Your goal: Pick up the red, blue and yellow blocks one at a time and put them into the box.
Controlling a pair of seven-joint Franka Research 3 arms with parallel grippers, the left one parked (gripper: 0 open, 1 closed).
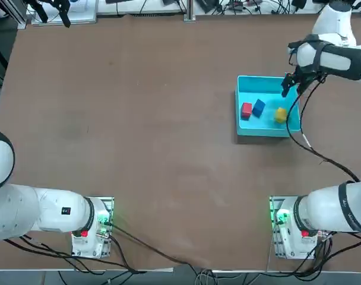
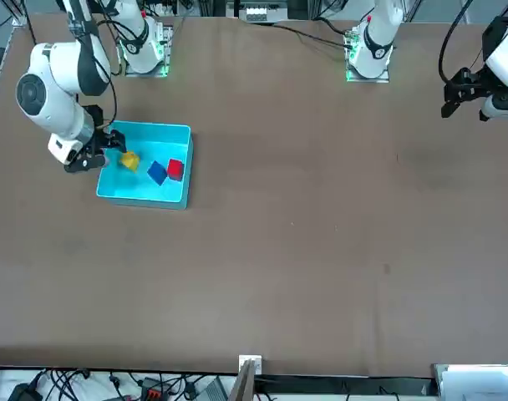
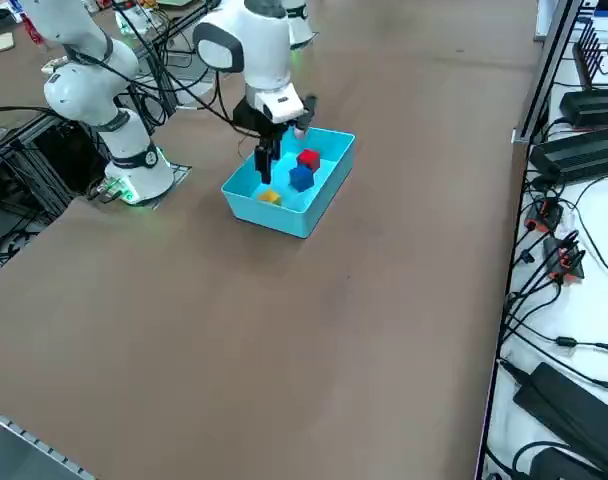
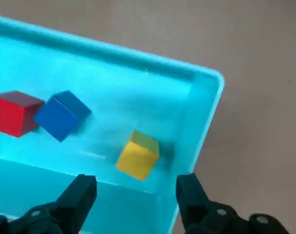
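The right gripper (image 4: 133,195) hangs over the box (image 4: 206,112) with its fingers spread and nothing between them, poised over the box's right side, likely because it released there. Just beneath lies the yellow block (image 4: 137,155), tilted on the box floor. Farther in, the blue block (image 4: 62,115) and red block (image 4: 14,113) sit touching. All three rest inside, so the task looks complete.

Matt brown table (image 1: 139,130); smooth plastic-looking box (image 1: 244,82), blocks.
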